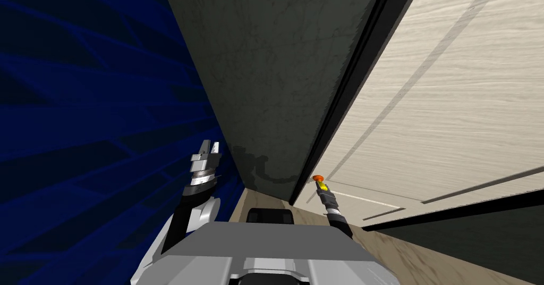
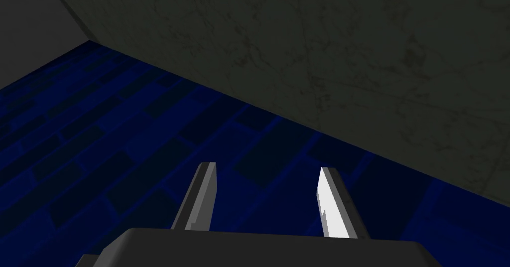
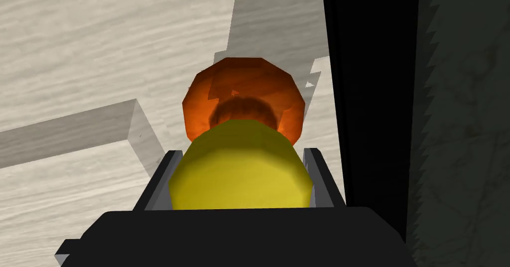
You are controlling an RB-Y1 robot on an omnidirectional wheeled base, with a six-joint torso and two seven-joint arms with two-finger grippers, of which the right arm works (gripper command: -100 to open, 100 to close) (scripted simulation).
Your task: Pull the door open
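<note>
The door (image 1: 451, 111), pale wood-grain, stood beside a dark grey wall (image 1: 276, 74). The right end effector (image 3: 241, 153) gripped its yellow knob (image 3: 241, 179). The left end effector (image 2: 269, 179) hung wide and empty near a blue brick wall (image 2: 99, 144).

A deep blue, brick-patterned wall (image 1: 79, 111) is filling the left side, lying dim. A dark grey-green wall (image 1: 276, 58) with faint marbled veins is meeting it at a corner and running from near to far through the middle. A darker patch is marking its base. A mottled tan floor (image 1: 425, 260) is showing at the near right.
</note>
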